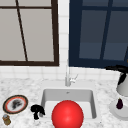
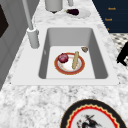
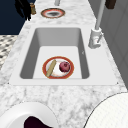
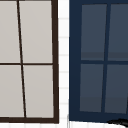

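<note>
My left hand (image 1: 37,110) hovers by the sink's (image 1: 45,96) front left corner, fingers hanging loose and holding nothing. In the right side view the left hand (image 3: 23,8) floats off the counter's front edge beside a small brown jar (image 3: 32,9); the left side view has it (image 2: 122,56) at the right border. My right hand (image 1: 117,68) hangs high at the far right, just above a grey-white vessel (image 1: 123,86); its edge (image 4: 120,122) reaches the upper view. Inside the sink (image 2: 97,53) lies a red-rimmed plate (image 2: 81,67) with a dark red round fruit (image 2: 63,58) and a beige stick (image 2: 75,60).
A big red ball (image 1: 67,115) covers the sink's front. A patterned plate (image 1: 15,104) and the jar (image 1: 6,120) sit on the left counter. An aubergine (image 1: 120,103) lies on a white plate (image 1: 117,113) at the right. The faucet (image 1: 67,77) stands behind the basin.
</note>
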Robot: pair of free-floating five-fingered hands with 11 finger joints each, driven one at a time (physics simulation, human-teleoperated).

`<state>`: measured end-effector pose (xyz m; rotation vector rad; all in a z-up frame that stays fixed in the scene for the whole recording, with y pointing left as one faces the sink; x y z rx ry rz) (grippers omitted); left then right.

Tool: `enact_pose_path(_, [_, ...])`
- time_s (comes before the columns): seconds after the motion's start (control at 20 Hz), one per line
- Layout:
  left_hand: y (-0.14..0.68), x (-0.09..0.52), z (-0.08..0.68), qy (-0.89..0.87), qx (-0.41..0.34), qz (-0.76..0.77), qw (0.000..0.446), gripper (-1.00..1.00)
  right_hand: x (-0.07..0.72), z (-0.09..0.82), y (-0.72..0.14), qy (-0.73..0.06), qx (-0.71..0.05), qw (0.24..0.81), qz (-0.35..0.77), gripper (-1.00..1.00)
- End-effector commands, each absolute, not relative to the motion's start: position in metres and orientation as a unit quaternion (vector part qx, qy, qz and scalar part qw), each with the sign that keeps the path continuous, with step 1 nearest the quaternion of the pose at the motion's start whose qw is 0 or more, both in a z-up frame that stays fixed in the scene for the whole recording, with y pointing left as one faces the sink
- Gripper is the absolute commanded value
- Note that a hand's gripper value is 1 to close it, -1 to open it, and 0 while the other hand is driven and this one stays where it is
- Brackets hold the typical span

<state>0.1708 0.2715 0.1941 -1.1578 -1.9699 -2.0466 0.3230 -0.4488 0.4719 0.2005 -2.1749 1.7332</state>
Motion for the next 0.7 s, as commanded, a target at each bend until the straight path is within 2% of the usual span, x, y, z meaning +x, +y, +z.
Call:
enact_pose_path(0.0, [0.272,0.171,0.194,-0.642,-0.377,-0.667,0.037,0.00,0.353,0.468,-0.460,-0.770,0.080,0.185,0.605,-1.00])
enact_pose_path(0.35, [0.272,0.171,0.194,-0.642,-0.377,-0.667,0.037,0.00,0.397,0.467,-0.469,-0.775,0.115,0.136,0.607,-1.00])
enact_pose_path(0.65, [0.272,0.171,0.194,-0.642,-0.377,-0.667,0.037,0.00,0.393,0.463,-0.473,-0.767,0.168,0.066,0.616,-1.00])
